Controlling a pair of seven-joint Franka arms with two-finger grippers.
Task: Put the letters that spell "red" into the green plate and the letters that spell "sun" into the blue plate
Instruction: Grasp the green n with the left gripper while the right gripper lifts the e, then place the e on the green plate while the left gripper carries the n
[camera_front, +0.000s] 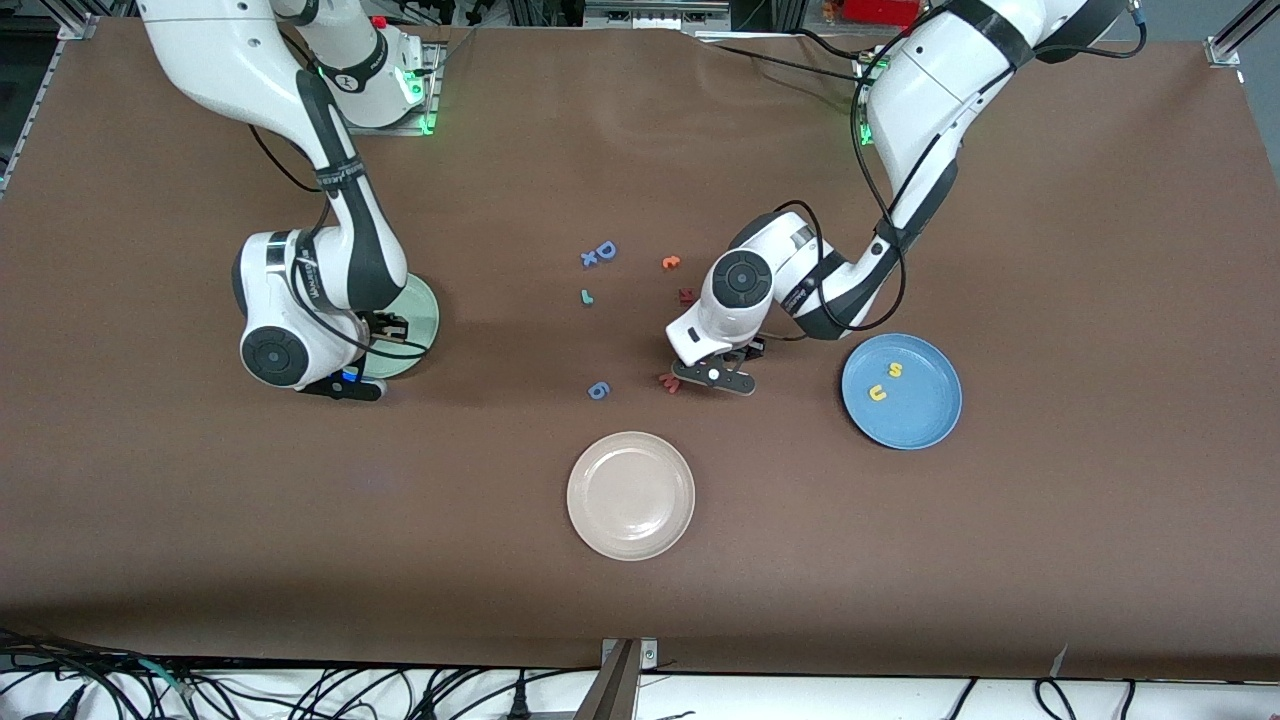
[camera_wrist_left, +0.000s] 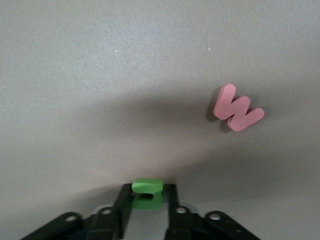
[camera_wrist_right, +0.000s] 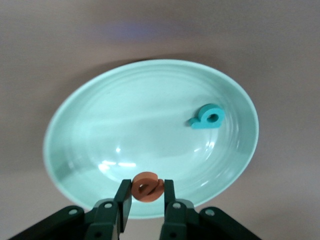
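- Left gripper (camera_wrist_left: 146, 200) is down at the table (camera_front: 1050, 220), jaws closing on the green "n" (camera_wrist_left: 146, 192), around its two flat sides.
- The pink "w" (camera_wrist_left: 238, 107) lies just beside it, untouched.
- Blue plate (camera_front: 925, 410) waits near, toward the left arm's end, with the "s" (camera_front: 896, 369) and "u" (camera_front: 878, 394) already in it.
- Right gripper (camera_wrist_right: 146, 197) hangs over the green plate (camera_wrist_right: 100, 135), clamped on the orange "e" (camera_wrist_right: 146, 186); the teal "d" (camera_wrist_right: 208, 117) already lies in that plate.
- The "r" (camera_front: 587, 296) sits out mid-table.
- These foam letters look feather-light and squashy: I'd judge a light pinch across the flat faces enough, though one may cling to a pad on release.
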